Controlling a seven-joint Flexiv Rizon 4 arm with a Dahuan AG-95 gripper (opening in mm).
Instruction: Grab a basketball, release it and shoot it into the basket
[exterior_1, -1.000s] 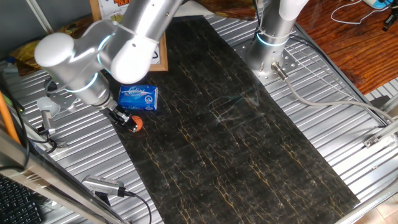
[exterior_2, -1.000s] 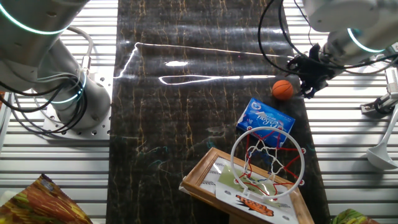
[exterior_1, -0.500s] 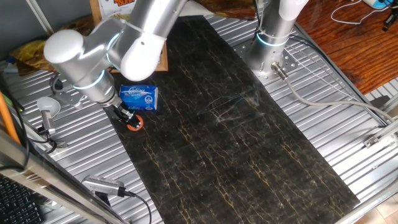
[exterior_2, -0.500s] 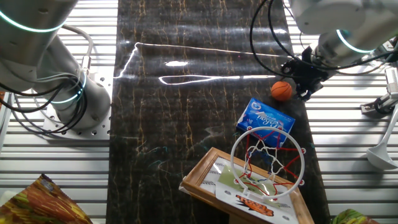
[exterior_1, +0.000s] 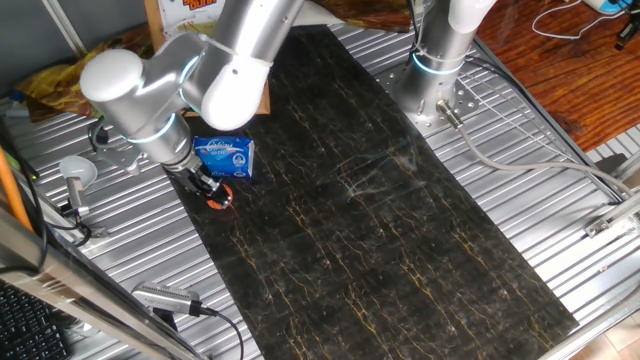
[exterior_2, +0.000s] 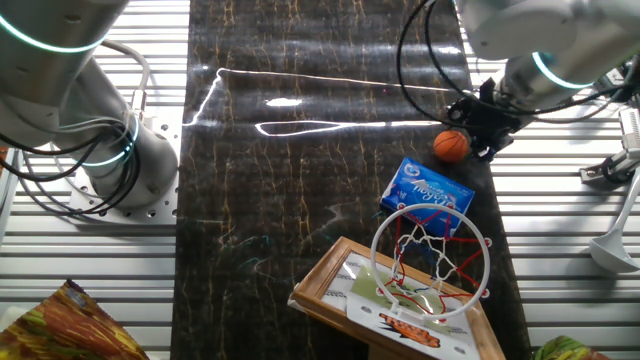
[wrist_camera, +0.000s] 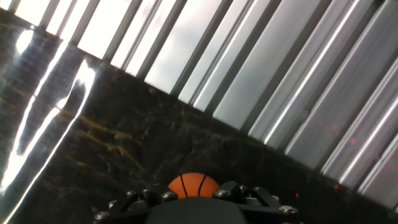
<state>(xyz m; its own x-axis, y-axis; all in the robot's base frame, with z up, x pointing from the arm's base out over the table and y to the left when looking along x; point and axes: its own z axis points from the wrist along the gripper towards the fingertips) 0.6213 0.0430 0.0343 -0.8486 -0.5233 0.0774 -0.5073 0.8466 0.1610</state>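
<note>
Near the mat's edge on the bench (exterior_1: 560, 215), noted the basketball (exterior_2: 451, 145): tiny, orange, crossed by dark seam lines, resting on the dark marbled mat (exterior_1: 380, 210). Lay just beside the blue-and-white packet (exterior_2: 431, 189), apart from it. Found at the gripper (exterior_2: 478, 127), right up against the fingertips; in hand view, seen as an orange dome (wrist_camera: 194, 185) directly ahead of the gripper body, seams plainly visible. Could not tell whether clenched on the ball or released; contact unclear in all views.

Observed the basket (exterior_2: 431, 252): white-rimmed hoop with red-and-white net, mounted on a wooden-framed backboard (exterior_2: 385, 310) with a white and yellow-green panel. Stood beyond the packet from the ball, hoop overhanging the packet's near corner.

Writing: pale script on the packet's blue face (exterior_1: 224, 157), not legible. Orange lettering on the backboard's lower strip, too small to read.

Arm (exterior_1: 200, 70) reached over the packet's side, gripper low at the mat.
</note>
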